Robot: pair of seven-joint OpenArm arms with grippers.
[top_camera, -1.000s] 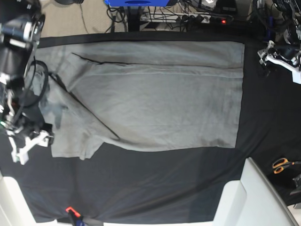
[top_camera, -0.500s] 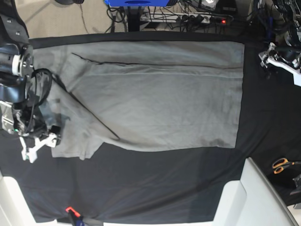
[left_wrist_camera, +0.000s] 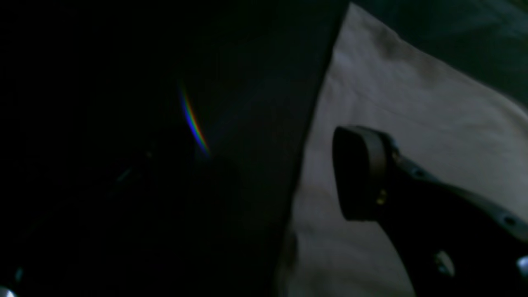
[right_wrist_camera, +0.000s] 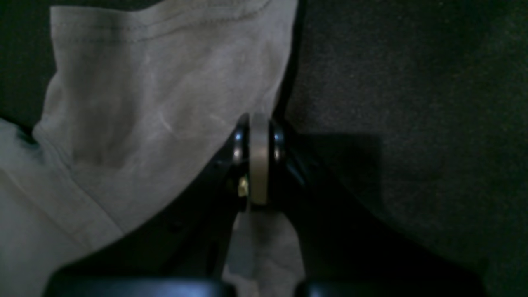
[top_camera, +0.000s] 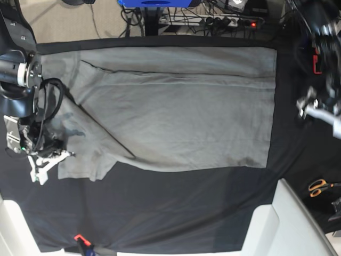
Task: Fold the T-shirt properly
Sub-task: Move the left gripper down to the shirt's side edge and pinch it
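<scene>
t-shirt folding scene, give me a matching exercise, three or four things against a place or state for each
Things:
1. T-shirt
2. right tool
3. left tool
4. scissors

States or places:
a. open, over the black cloth
b. near the base view's right edge
c. spread flat on the black cloth
d. shut on the shirt's edge

Pairs: 1-c, 2-d, 3-a, 4-b

T-shirt [top_camera: 176, 106] on black table cloth [top_camera: 160, 208].

Your right gripper [right_wrist_camera: 258, 159] sat at 9 o'clock in the base view, jaws pinched closed on cloth. Your left gripper [top_camera: 311, 109] hung at 3 o'clock, jaws spread.
</scene>
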